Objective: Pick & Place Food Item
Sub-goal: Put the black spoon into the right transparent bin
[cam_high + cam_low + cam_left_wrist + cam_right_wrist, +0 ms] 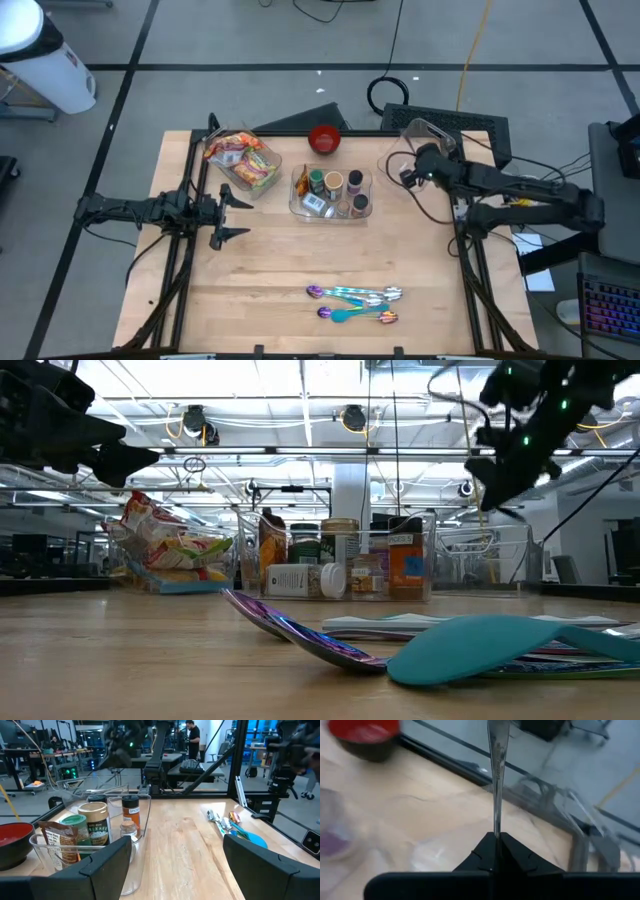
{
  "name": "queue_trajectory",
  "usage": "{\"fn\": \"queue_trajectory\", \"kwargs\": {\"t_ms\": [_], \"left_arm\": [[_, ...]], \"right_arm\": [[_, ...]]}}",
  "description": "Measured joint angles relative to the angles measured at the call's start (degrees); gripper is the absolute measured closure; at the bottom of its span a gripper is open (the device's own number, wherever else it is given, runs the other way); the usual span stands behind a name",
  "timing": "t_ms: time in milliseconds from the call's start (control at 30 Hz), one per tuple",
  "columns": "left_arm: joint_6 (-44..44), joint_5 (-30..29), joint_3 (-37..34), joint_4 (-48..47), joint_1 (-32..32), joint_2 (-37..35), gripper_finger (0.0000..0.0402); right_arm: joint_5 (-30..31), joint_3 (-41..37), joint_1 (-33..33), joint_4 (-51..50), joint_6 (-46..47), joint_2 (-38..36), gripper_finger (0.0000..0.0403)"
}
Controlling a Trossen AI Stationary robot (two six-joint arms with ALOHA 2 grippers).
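Two food lots sit at the back of the counter (300,260): snack packets (240,158) in one clear bin and jars (333,185) in the next. Right end effector (496,840) is clenched on the thin metal handle of a utensil. Left end effector (232,215) is released, near the packets.

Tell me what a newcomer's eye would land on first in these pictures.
The right gripper, raised over the table's far right corner, is shut on the handle of a metal utensil. At the table's far middle sit a clear bin of spice jars, a tilted bin of snack packets and a red bowl. Iridescent spoons lie near the front edge.
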Motion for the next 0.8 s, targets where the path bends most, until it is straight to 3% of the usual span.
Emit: {"fn": "queue_trajectory", "kwargs": {"t_ms": [200,333,800], "left_arm": [[0.0,0.0,0.0,0.0,0.0,0.0,0.0078],[0.0,0.0,0.0,0.0,0.0,0.0,0.0078],[0.0,0.0,0.0,0.0,0.0,0.0,0.0078]], "right_arm": [[-0.5,-9.8,-7.6,13.2,0.2,0.0,0.0401],[-5.1,-14.3,-10.9,20.4,1.0,0.0,0.0402],[-7.7,-19.3,-14.0,21.6,3.8,0.0,0.0388]]}}
